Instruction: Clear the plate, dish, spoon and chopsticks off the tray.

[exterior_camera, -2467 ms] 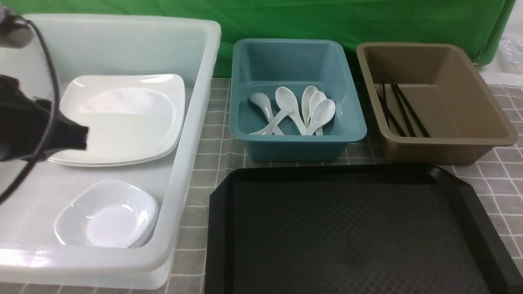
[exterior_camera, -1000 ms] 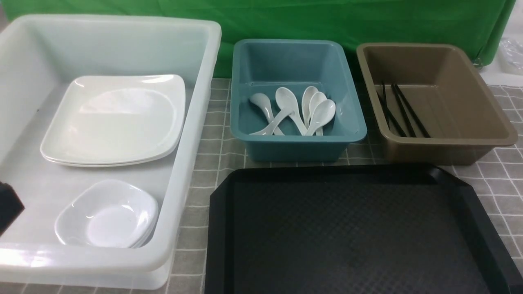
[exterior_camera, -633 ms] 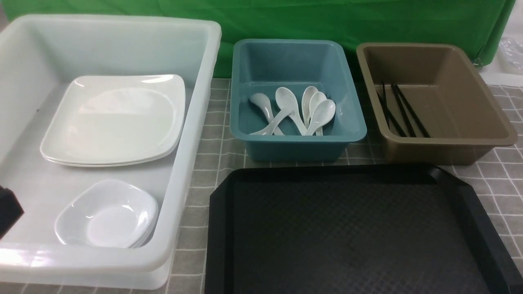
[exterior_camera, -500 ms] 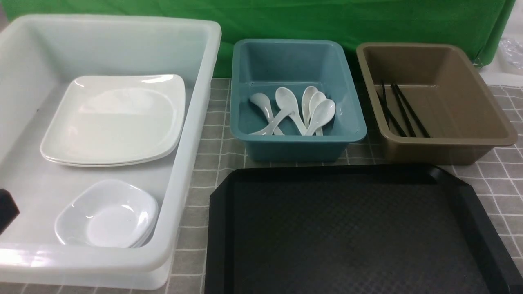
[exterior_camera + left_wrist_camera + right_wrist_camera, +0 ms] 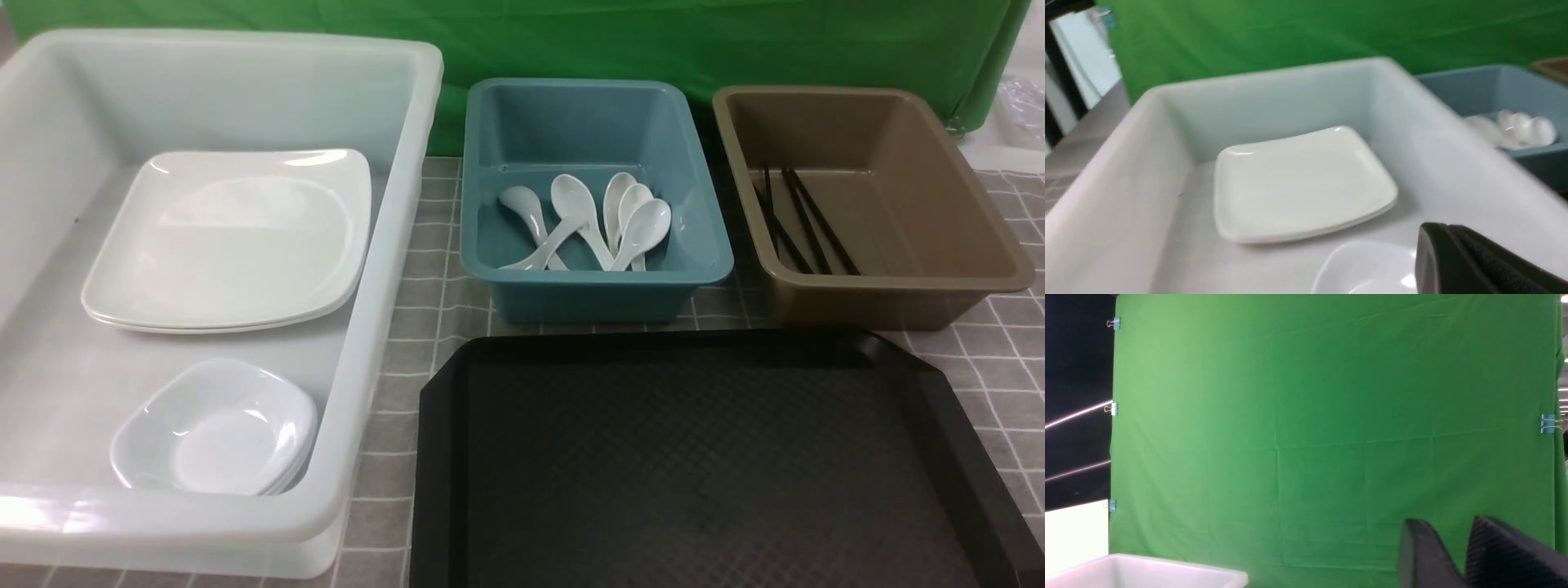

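The tray point(image 5: 718, 465) at lower right of the front view looks like matt black plastic with a rough diamond pattern. The plate point(image 5: 229, 241) at left is glossy, smooth white, like the spoons point(image 5: 596, 220) in the centre. The big bin point(image 5: 359, 343) is milky, half-transparent plastic; the blue tub point(image 5: 596, 290) and brown tub point(image 5: 890, 298) are smooth plastic with a soft shine. The surface point(image 5: 424, 318) has a grey checked cloth, and the backdrop point(image 5: 571, 41) is matt green cloth.

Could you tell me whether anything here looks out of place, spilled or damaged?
Nothing stands out. The tray is bare, the plates and small dishes sit stacked in the white tub, the spoons lie in the blue tub, and the chopsticks lie in the brown tub.
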